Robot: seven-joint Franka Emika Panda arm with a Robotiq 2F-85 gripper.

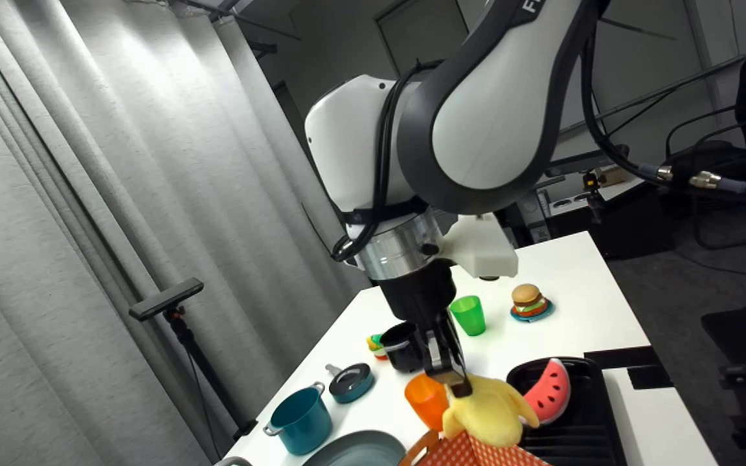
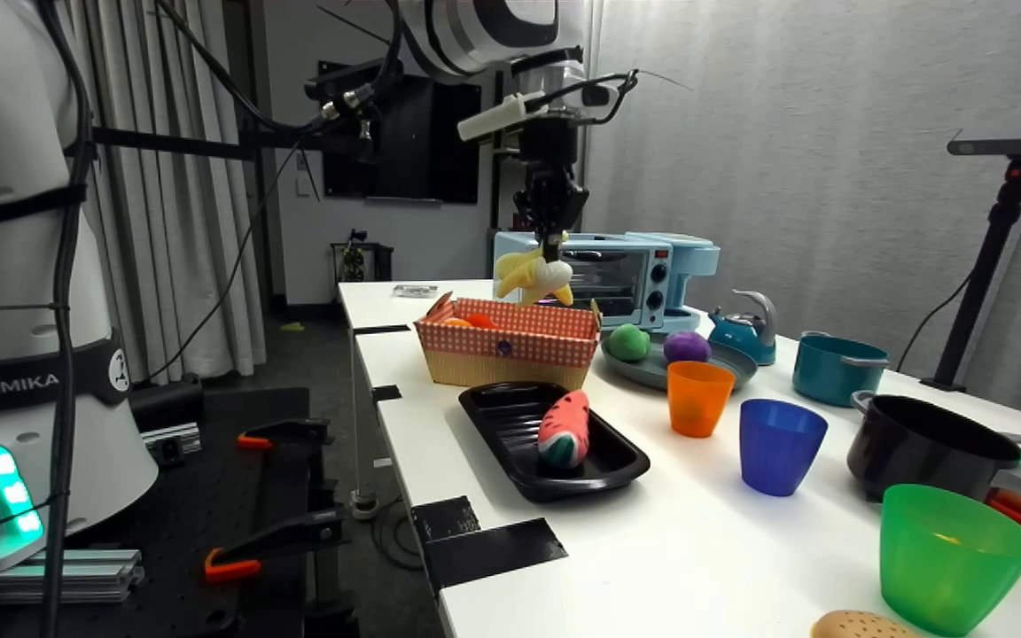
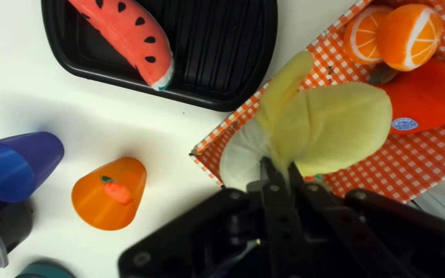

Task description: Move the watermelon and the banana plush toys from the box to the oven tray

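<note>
Gripper, banana lengthwise toward orange cup

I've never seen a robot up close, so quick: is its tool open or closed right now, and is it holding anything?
Tool: closed, holding the yellow banana toy.

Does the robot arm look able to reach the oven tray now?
Probably yes: the gripper holds the banana above the box, and the oven tray lies right beside it, open from above.
</note>
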